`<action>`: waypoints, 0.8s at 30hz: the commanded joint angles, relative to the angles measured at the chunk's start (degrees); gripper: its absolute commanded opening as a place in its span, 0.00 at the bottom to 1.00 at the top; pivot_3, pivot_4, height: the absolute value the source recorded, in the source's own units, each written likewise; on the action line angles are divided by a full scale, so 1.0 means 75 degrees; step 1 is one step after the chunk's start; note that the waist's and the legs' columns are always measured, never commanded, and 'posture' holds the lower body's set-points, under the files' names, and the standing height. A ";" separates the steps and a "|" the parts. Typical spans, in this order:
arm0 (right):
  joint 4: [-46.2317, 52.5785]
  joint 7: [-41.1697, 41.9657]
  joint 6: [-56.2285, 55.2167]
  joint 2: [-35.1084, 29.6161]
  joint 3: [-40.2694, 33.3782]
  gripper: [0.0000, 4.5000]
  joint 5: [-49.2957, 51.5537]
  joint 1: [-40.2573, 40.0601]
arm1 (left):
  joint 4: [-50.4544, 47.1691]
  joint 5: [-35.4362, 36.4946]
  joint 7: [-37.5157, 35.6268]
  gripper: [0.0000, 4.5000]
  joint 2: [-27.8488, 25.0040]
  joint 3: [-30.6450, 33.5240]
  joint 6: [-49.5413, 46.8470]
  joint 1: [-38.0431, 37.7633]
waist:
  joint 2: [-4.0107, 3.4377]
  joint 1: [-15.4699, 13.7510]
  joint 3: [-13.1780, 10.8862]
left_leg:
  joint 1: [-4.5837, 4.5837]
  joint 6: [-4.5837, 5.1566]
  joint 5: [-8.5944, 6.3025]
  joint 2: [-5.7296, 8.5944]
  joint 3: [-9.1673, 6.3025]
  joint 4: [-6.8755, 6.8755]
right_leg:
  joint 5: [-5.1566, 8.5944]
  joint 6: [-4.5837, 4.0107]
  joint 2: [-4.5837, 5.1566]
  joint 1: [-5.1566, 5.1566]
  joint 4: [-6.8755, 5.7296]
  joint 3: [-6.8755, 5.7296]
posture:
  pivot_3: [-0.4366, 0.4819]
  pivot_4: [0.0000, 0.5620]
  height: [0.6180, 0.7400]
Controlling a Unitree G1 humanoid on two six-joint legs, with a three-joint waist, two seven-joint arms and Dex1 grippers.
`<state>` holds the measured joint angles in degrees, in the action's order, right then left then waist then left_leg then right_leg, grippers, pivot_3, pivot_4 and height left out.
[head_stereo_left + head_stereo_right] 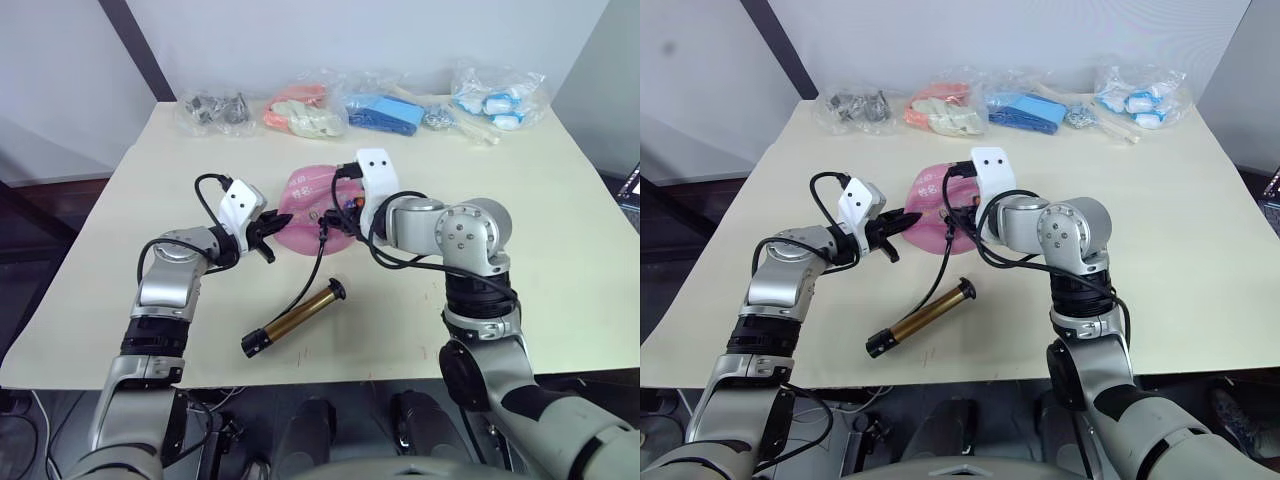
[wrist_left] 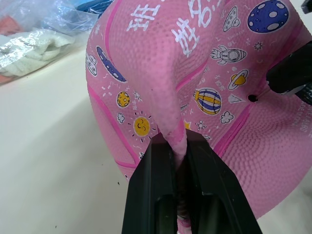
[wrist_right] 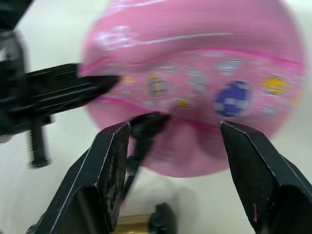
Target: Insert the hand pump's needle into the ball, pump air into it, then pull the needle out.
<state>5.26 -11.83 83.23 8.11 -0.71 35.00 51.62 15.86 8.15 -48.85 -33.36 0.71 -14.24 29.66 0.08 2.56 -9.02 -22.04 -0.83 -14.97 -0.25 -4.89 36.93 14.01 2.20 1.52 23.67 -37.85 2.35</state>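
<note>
The ball (image 1: 318, 205) lies partly deflated near the middle of the table (image 1: 560, 200), between the 2 grippers. The left gripper (image 2: 179, 146) is clenched on a raised fold of the ball's skin, the pink rubber pinched between its 2 black fingers (image 2: 148, 190). The right gripper (image 3: 173, 141) is released, its 2 fingers spread wide, with the ball just beyond them and the black end of the hose (image 3: 146, 127) beside the ball's lower edge, near 1 finger.

The ball is pink with darker pink seams, white characters and small prints of planets, rockets, a sun and a balloon. Its dark valve hole (image 2: 252, 98) shows in the left wrist view, close to a black part at that view's edge. The skin is slack and creased rather than round.

The pump (image 1: 295, 318) lies flat on the table nearer the robot, a brass barrel with black ends, apart from both grippers. Its thin black hose (image 1: 310, 280) runs up from it to the ball.

The needle at the hose's tip is too small to make out, and whether it is in the valve cannot be told. The right wrist view is blurred. 4 clear bags (image 1: 385, 108) line the table's far edge.
</note>
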 commanded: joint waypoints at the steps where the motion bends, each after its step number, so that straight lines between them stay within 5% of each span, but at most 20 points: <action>1: 0.0178 0.0298 -0.0147 0.0906 0.0086 0.68 0.0124 0.0262 | 0.0217 -0.0164 -0.0125 0.00 0.0001 -0.0333 -0.0195 -0.0201 | 0.0000 -0.0005 0.0000 | 0.0000 0.0000 0.0000 0.0000 0.0000 0.0000 | 0.0000 0.0000 0.0000 0.0000 0.0000 0.0000 | 0.48 0.27 1.00; 24: -0.0857 0.0188 -0.0690 0.1335 0.0033 0.68 -0.0132 0.0560 | 0.0156 -0.0156 -0.0115 0.00 0.0010 -0.0343 -0.0172 -0.0276 | 0.0001 -0.0002 0.0000 | 0.0004 0.0000 0.0000 0.0000 0.0000 0.0002 | 0.0000 0.0000 0.0000 -0.0003 -0.0002 0.0000 | 0.48 0.27 1.00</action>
<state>-1.64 -10.49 79.32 8.12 -0.59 33.50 51.73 15.73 8.19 -48.76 -33.36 0.66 -14.23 29.47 0.09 2.55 -9.02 -22.01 -0.83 -14.97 -0.25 -4.89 36.95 14.00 2.20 1.52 23.65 -37.86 2.35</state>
